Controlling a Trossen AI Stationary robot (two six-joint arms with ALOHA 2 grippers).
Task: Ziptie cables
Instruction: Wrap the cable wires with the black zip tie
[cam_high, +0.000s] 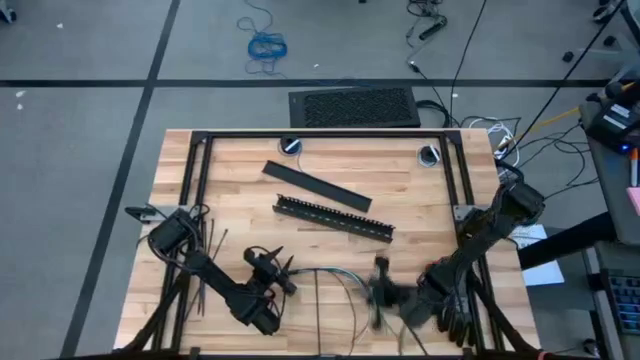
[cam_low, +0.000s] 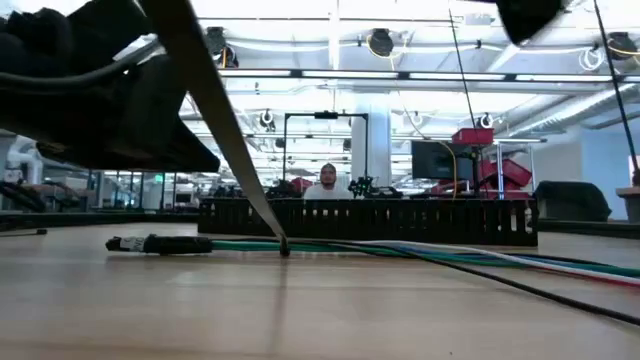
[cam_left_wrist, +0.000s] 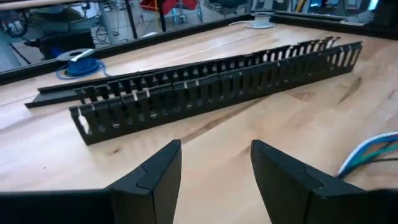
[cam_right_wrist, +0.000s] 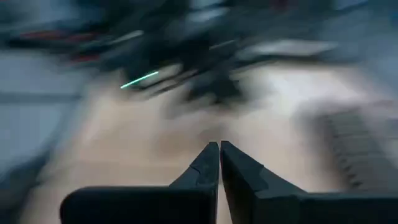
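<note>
The cables, thin blue, green and pale wires, lie on the wooden table near its front, between my two grippers; they show in the low view as a flat band. Several zipties lie at the left beside my left arm. One thin black strip slants down to the table, its tip on the wood; its upper end is out of view. My left gripper stands open just left of the cables, facing the slotted bar. My right gripper, blurred, is shut to the right of the cables.
The black slotted bar lies across the table's middle, with a flat black bar behind it. A dark frame borders the table. A coiled blue cable lies on the floor beyond. A person sits far behind.
</note>
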